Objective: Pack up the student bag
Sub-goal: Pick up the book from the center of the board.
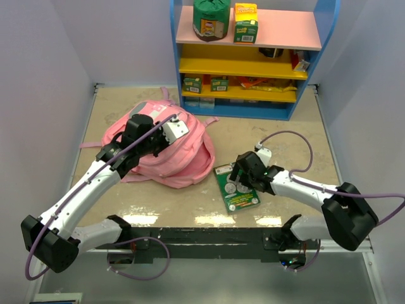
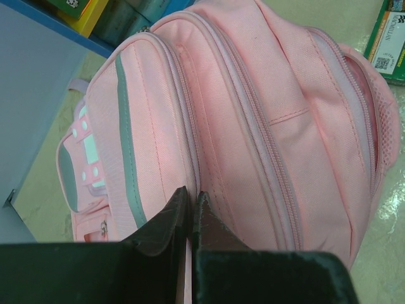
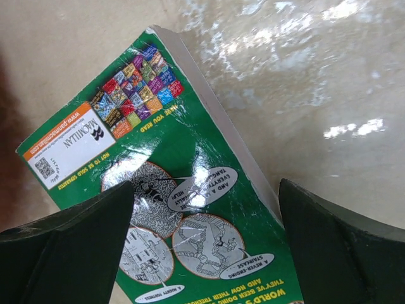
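Right gripper [image 3: 205, 190]: jaws spread wide above flat green paperback [image 3: 126, 126]; may skid it across table [image 3: 316, 63]. Left gripper [image 2: 192, 193]: jaws together against pink backpack [image 2: 266, 126]; fabric could slip.

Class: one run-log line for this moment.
left claw: shut against soft pink fabric backpack | right claw: open over glossy green paperback book | book unpacked

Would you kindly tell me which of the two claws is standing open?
The right claw, spread wide over the green book; the left claw is pinched shut by the pink student bag.
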